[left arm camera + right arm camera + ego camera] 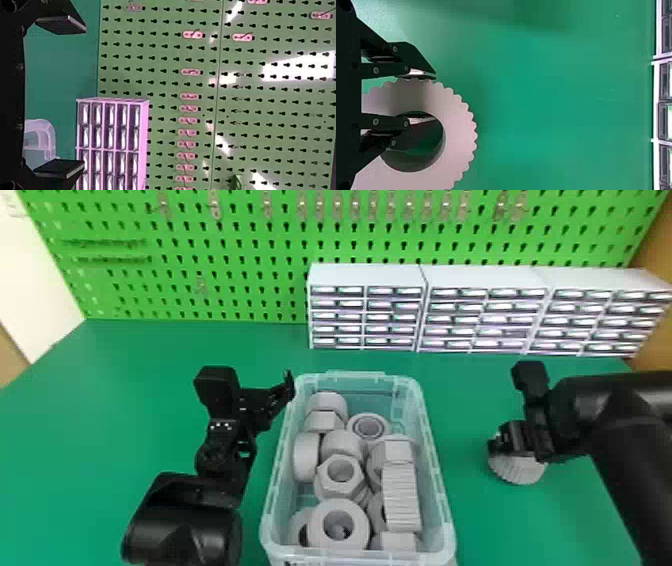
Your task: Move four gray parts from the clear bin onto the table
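While our left hand (270, 400) stands wide open beside the left of the clear bin (276, 485), our right hand (516, 442) grips a ridged gray part (517, 474) right of it, one finger in its hole.

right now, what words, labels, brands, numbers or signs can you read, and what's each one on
No text that I can read for certain, so nothing to quote.
Clear bin: dark marking on its near wall, too small and cut off to read.
Drawer units: no legible labels on their fronts.
Gray parts: no legible print.
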